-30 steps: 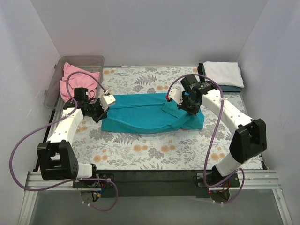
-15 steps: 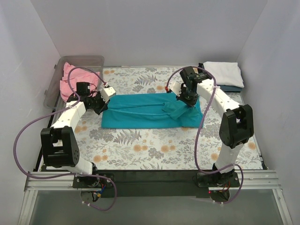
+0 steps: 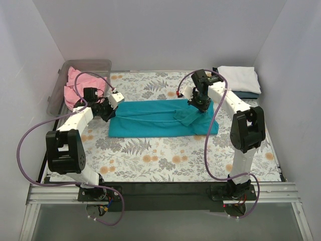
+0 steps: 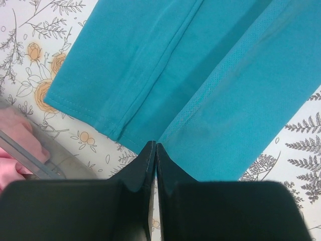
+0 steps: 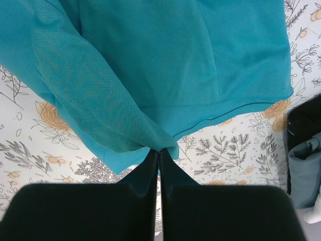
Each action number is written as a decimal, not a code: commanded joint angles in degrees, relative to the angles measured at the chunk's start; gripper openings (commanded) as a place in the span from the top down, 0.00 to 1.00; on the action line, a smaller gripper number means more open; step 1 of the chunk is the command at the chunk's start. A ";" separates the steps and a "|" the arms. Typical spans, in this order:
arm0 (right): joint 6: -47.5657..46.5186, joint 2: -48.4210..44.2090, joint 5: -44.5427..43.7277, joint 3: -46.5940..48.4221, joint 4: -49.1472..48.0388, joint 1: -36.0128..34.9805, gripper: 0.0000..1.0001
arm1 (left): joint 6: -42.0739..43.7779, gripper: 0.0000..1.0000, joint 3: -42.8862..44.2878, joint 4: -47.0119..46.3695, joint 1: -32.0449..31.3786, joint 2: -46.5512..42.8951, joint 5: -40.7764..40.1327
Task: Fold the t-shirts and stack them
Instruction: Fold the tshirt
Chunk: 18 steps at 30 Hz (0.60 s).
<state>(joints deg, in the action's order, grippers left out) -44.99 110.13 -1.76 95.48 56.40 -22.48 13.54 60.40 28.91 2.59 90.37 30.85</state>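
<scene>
The teal t-shirt (image 3: 160, 120) lies lengthwise across the middle of the floral cloth, folded into a long strip. My left gripper (image 3: 111, 107) is at the middle of its left end, shut on the cloth's edge (image 4: 165, 131). My right gripper (image 3: 198, 104) is at the far right part, shut on a bunched fold (image 5: 150, 135). Both hold the cloth low over the shirt. A pink t-shirt (image 3: 76, 85) lies in the clear bin. A white t-shirt (image 3: 239, 78) lies folded on a dark grey-blue one (image 3: 249, 94) at the back right.
The clear plastic bin (image 3: 83, 65) stands at the back left, its rim close to my left gripper (image 4: 25, 150). The floral table cloth (image 3: 165, 155) covers the table. The folded stack's edge (image 5: 305, 170) shows in the right wrist view. White walls enclose three sides.
Both grippers have moved toward the back wall with the teal shirt's edge. The raised, sagging shirt now lies flat as a narrower folded strip.
</scene>
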 commanded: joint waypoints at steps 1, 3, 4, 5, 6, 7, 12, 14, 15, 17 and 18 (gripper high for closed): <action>-1.33 0.18 0.09 2.43 -0.68 0.59 0.99 | -0.09 1.00 2.62 -1.66 0.40 -0.11 0.17; -1.32 0.70 0.09 2.87 -0.77 0.77 0.99 | -0.36 1.00 3.31 -1.57 0.40 0.25 0.17; -1.33 0.79 0.09 2.95 -0.85 0.86 0.99 | -0.36 1.00 3.41 -1.57 0.40 0.60 0.09; -1.41 1.14 -0.08 3.22 -0.85 0.95 0.99 | -0.36 1.00 3.67 -1.66 0.31 0.69 0.00; -1.41 1.23 -0.17 3.65 -0.85 0.95 0.99 | -0.27 1.00 3.93 -1.66 0.40 0.86 -0.18; -1.33 1.41 -0.26 4.01 -0.77 0.95 0.99 | -0.44 1.00 4.02 -1.83 0.40 0.95 -0.26; -1.76 1.58 -0.09 5.50 -0.68 1.03 0.99 | -0.27 1.00 4.55 -1.92 0.40 0.86 -0.35; -1.85 1.76 -0.26 5.50 -0.68 1.12 0.99 | -0.53 1.00 4.81 -2.01 0.40 1.12 -0.44; -1.94 1.85 -0.35 5.50 -0.77 1.04 0.99 | -0.45 1.00 4.73 -2.01 0.40 1.21 -0.35; -1.85 2.28 -0.35 5.33 -0.77 1.03 0.99 | -0.53 1.00 4.90 -2.19 0.40 1.74 -0.27; -1.85 2.46 -0.26 5.24 -0.68 0.95 0.99 | -0.62 1.00 4.90 -2.27 0.40 2.18 -0.18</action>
<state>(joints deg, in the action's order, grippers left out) -45.30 111.48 -1.80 98.85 56.21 -21.71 13.02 63.51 27.79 2.59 91.90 30.46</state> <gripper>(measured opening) 0.021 0.007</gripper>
